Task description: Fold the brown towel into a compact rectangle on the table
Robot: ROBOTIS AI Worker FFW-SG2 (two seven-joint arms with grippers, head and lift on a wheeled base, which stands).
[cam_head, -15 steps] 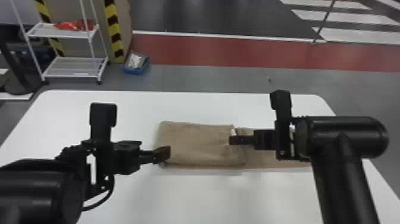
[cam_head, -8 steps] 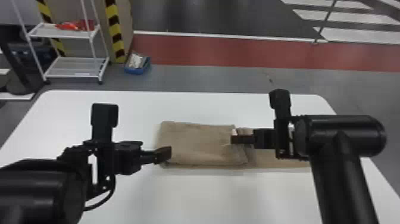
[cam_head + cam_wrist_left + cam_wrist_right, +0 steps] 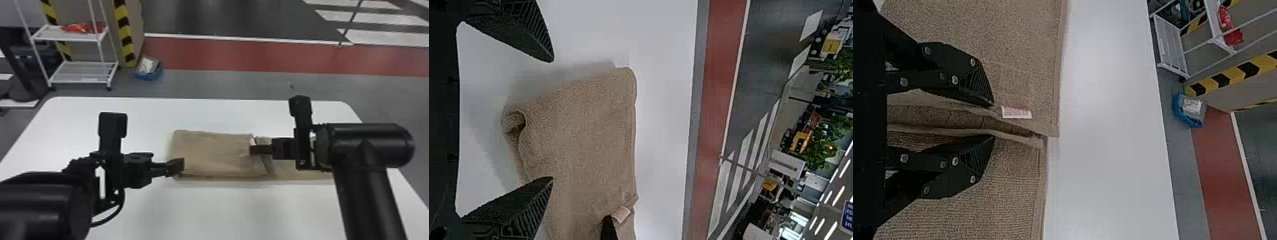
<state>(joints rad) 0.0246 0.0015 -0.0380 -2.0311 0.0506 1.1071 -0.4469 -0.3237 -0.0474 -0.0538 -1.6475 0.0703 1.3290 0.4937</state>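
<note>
Right wrist view, right gripper: The flat black fingers of the right gripper [image 3: 992,121] are held apart, with two adjacent cloth edges between them; no firm pinch is seen.
White tag: A small white rectangular tag [image 3: 1016,112] is seen at one of those edges, beside a fingertip.
Left gripper: The fingers of the left gripper [image 3: 553,120] are spread wide at the towel's left end, with nothing clamped; whether the cloth is touched cannot be told.
Brown towel: The long, textured brown cloth towel [image 3: 217,153] is laid flat across the middle of the table, its right part running under the right arm [image 3: 367,194].
Folding: The left part has been doubled over into a thicker rectangle; the right part is seen lower and unfolded beside it. By judgement, that part is left to be brought across, then squared.
Table edges: The white, round-cornered table [image 3: 204,99] is left bare beyond the towel, and more widely on the near side. Room is offered on the left too, while the right end is crowded by the arm.
</note>
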